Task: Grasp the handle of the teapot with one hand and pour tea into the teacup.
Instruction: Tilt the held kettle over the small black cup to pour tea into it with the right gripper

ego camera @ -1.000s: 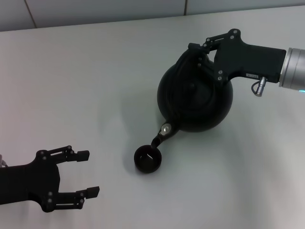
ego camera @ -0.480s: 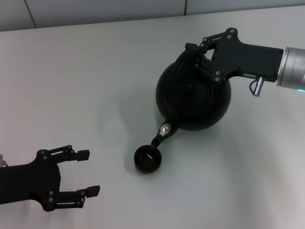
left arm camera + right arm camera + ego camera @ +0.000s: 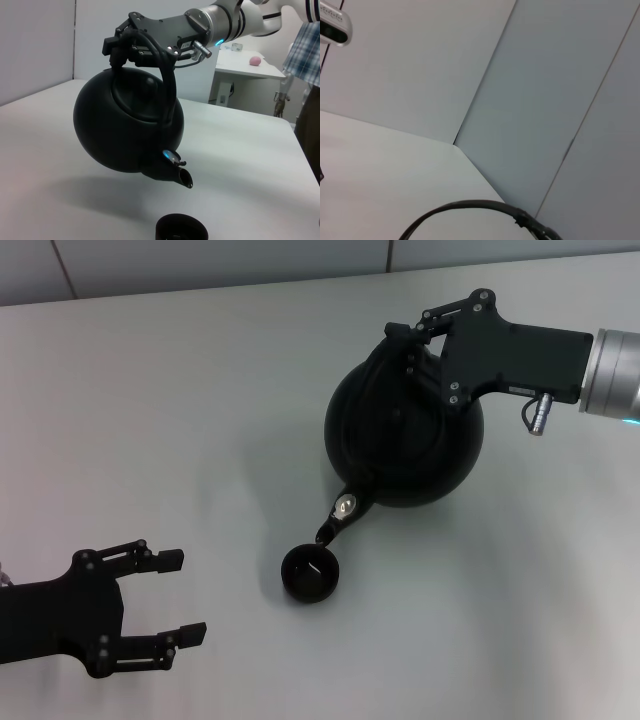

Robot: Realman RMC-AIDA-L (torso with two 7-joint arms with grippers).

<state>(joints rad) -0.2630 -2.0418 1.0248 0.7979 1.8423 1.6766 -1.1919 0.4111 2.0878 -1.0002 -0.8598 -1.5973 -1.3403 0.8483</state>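
Right gripper (image 3: 408,345) clamped on the handle (image 3: 167,82), holding the teapot (image 3: 405,435) in the air, clear of the table (image 3: 200,400), tipped spout-down. Spout (image 3: 330,532) tip just above the teacup (image 3: 310,573) rim, on the cup's pot side. Cup stands upright on the table, below and in front of the pot; whether tea is in it, cannot tell. Left gripper (image 3: 178,596) jaws spread wide, holding nothing, parked well apart from the cup, on the side away from the pot.
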